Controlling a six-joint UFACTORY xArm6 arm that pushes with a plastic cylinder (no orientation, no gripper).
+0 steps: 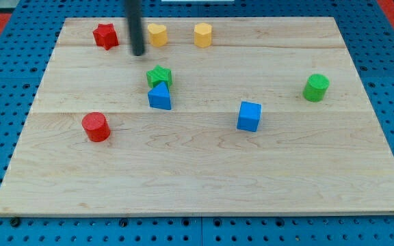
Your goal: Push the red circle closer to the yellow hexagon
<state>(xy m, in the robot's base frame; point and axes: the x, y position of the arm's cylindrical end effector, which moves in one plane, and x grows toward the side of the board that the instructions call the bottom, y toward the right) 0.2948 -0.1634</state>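
The red circle [96, 127] lies at the view's left, a little below the board's middle height. The yellow hexagon [203, 34] lies near the view's top, centre. My tip [138, 52] is near the top left, between the red star [105, 35] and the yellow heart-like block [156, 34]. It is well above and to the right of the red circle, touching no block.
A green star [159, 76] sits just above a blue triangle [159, 96] near the centre. A blue cube [249, 116] lies right of centre. A green circle [315, 87] lies at the right. The wooden board [204, 191] rests on a blue pegboard.
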